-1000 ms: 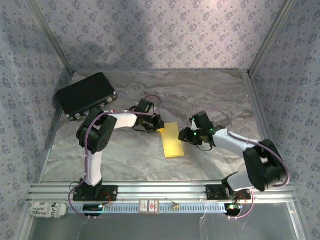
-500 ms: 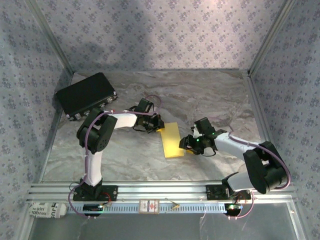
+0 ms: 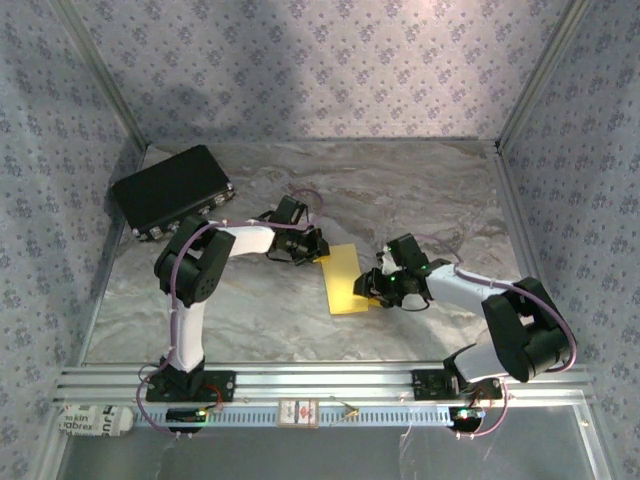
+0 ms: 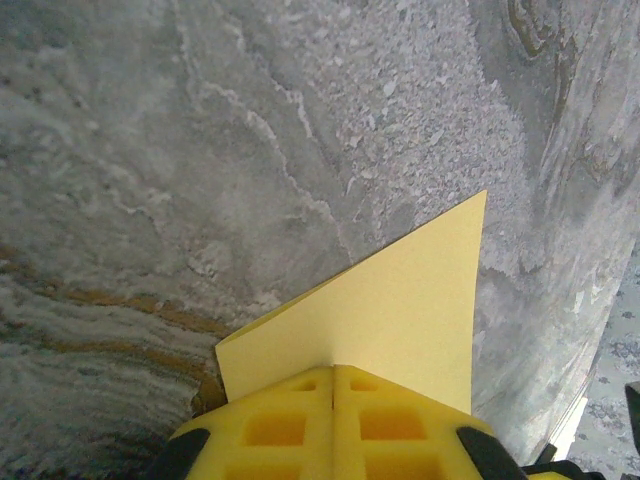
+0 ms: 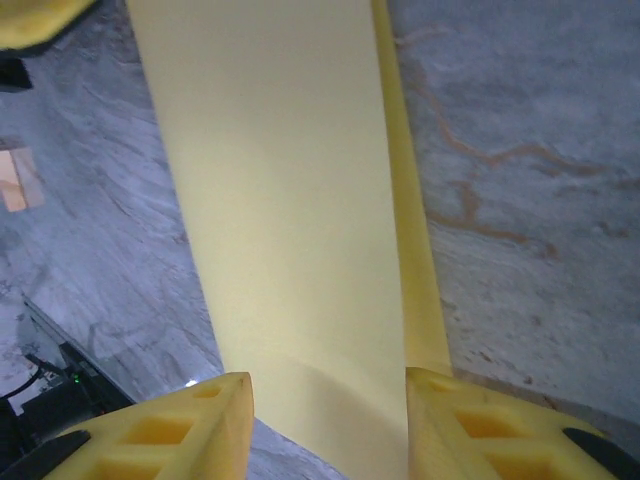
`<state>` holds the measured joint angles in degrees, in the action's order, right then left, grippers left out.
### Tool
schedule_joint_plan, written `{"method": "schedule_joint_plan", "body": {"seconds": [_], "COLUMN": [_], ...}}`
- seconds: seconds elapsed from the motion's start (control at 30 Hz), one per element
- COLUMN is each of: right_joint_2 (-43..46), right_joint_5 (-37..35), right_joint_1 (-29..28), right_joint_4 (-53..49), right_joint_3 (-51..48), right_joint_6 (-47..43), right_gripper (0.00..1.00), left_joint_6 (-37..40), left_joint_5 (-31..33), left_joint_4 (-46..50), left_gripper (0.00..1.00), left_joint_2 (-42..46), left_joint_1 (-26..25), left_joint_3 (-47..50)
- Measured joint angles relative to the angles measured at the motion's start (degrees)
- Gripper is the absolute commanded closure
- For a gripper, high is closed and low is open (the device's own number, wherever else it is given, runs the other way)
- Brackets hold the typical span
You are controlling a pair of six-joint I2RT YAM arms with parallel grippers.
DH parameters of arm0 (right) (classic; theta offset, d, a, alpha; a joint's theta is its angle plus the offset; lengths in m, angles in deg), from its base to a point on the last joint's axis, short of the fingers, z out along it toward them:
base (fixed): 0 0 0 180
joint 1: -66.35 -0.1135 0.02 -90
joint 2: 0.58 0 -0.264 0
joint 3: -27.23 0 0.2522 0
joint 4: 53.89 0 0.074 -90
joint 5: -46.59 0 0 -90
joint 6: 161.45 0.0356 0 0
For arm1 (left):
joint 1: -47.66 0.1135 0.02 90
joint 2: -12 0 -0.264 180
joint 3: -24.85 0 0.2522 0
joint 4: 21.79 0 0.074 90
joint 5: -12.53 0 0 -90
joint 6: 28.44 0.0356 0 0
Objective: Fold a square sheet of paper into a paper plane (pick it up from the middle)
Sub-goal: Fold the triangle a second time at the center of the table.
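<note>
Progress: square sheet of paper (image 3: 345,282) is folded to a strip; dart folds are judged left. Left gripper (image 4: 333,378) is pressed together on it, right gripper (image 5: 325,398) spread astride.

Lengthwise-folded yellow paper sheet (image 3: 343,280)

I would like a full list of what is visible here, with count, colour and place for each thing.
sheet of paper: one, yellow, folded into a strip, table centre
case: one, black, far left corner of the table
table: one, grey marble pattern
walls: three, pale floral pattern, around the table
rail: one, silver, near edge
left gripper: one, yellow fingers, shut, tips on the paper's far end
right gripper: one, yellow fingers, open, astride the paper's near part
</note>
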<state>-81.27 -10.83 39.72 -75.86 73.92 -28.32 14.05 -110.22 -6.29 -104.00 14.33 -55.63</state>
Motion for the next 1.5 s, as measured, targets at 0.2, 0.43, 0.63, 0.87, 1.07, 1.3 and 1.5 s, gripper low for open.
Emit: {"method": "schedule_joint_plan", "body": {"seconds": [0.2,0.43,0.63,0.87,1.07,1.3,1.5], "right_joint_2": [-1.5,-4.8,-6.3,-8.5,-9.6,-9.6,-9.6], "right_joint_5": [3.3,7.3,9.1,10.1,10.3,8.7,6.8], "right_joint_1": [2.7,5.4,6.6,7.6,7.8,7.8,7.6], "right_joint_4": [4.3,8.8,11.4,13.2,14.6,17.4,20.2], "right_joint_3": [0.0,0.0,0.0,0.0,0.0,0.0,-0.4], "right_joint_6": [0.0,0.0,0.0,0.4,1.3,4.5,8.2], "right_gripper": [0.55,0.58,0.63,0.77,0.94,0.98,0.95], "left_joint_6": [0.5,1.6,3.0,4.7,5.4,5.8,5.9], "left_joint_5": [-1.3,-3.0,-4.1,-4.1,-4.2,-1.2,1.9], "left_joint_4": [-0.2,-0.3,0.3,2.1,2.9,5.6,4.9], "left_gripper": [0.94,0.94,0.94,0.89,0.72,0.58,0.56], "left_joint_2": [-0.8,-2.8,-3.9,-4.2,-3.7,2.6,13.6], "left_joint_1": [0.2,0.2,0.2,0.2,0.2,0.3,0.3], "left_joint_3": [-0.7,-3.0,-4.8,-5.9,-6.7,-6.6,-3.9]}}
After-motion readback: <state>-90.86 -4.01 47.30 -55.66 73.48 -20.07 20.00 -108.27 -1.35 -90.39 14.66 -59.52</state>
